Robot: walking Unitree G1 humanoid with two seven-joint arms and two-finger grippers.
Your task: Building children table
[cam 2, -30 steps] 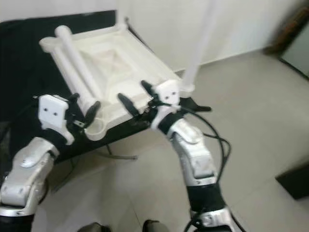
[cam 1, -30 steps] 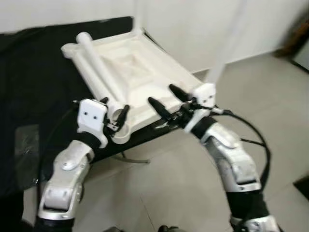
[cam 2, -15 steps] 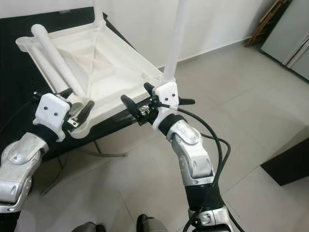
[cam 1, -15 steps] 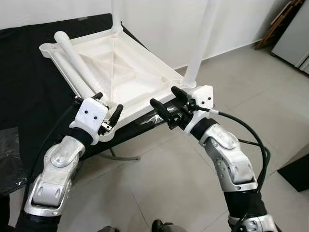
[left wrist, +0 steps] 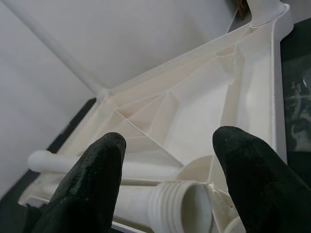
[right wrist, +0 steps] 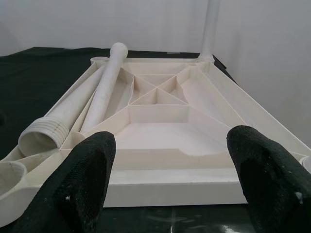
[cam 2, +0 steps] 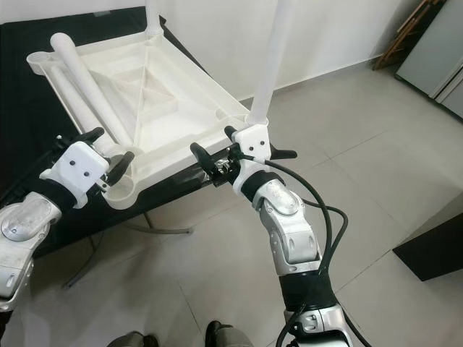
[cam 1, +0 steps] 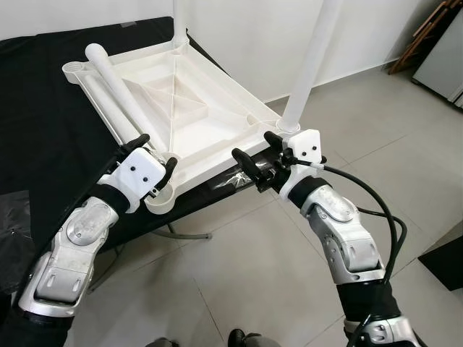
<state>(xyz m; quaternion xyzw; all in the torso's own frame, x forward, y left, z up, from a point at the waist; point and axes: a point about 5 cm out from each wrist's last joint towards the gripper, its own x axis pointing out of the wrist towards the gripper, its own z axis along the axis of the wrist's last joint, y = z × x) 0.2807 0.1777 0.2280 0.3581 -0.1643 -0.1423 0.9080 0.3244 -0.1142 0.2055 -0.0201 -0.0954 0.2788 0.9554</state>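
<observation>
Upright legs (cam 1: 312, 65) cut off at frame top. Left end effector (cam 1: 153, 152) spread wide around loose leg (cam 1: 116, 83) at tabletop's (cam 1: 210, 116) near corner. Right end effector (cam 1: 259, 149) wide open at near edge, holding nothing.

The upturned tabletop (cam 1: 195, 108) and its legs (cam 1: 116, 83) look like smooth, faintly glossy white plastic, lying on a matt black cloth (cam 1: 43, 137), over a floor (cam 1: 289, 289) of smooth, pale, slightly shiny tiles.
</observation>
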